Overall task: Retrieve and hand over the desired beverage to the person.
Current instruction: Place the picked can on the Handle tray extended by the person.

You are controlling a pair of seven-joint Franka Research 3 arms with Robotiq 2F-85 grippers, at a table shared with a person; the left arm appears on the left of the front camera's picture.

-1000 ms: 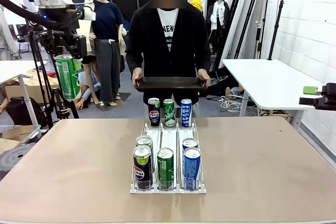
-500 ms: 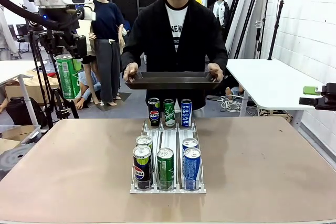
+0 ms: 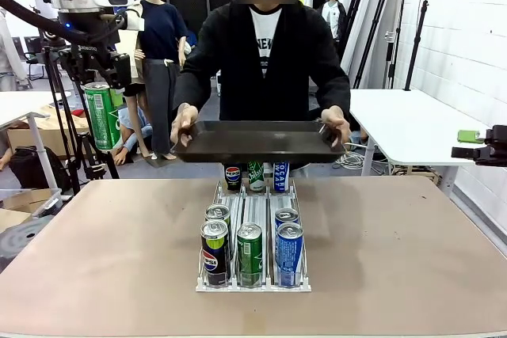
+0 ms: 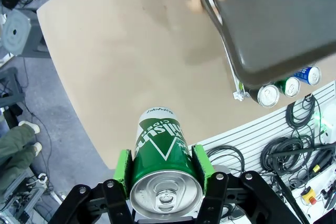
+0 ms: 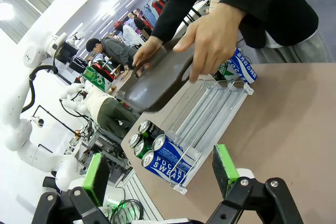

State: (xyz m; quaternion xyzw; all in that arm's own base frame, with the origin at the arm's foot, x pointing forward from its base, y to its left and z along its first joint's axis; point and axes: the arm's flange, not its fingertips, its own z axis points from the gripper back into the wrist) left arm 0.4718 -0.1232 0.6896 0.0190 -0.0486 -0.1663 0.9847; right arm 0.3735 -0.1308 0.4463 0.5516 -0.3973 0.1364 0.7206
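Observation:
My left gripper (image 3: 101, 89) hangs high off the table's left edge, shut on an upright green can (image 3: 103, 120). In the left wrist view the same green can (image 4: 160, 156) sits clamped between the green pads of the left gripper (image 4: 164, 163). The person (image 3: 265, 45) stands at the far side holding a black tray (image 3: 257, 142) level in both hands, over the far end of the can rack (image 3: 253, 282). My right gripper (image 3: 467, 146) waits off the right edge, and in its own view the right gripper (image 5: 160, 174) is open with nothing between its pads.
The clear rack holds blue, green and dark cans (image 3: 249, 251) in three lanes at the table's middle. Bare tabletop (image 3: 119, 243) lies on both sides. A white table (image 3: 404, 120) stands at the back right, and tripods and cables stand to the left.
The person has brought the tray forward and lower, so it now covers the rack's far cans. Neither arm has moved.

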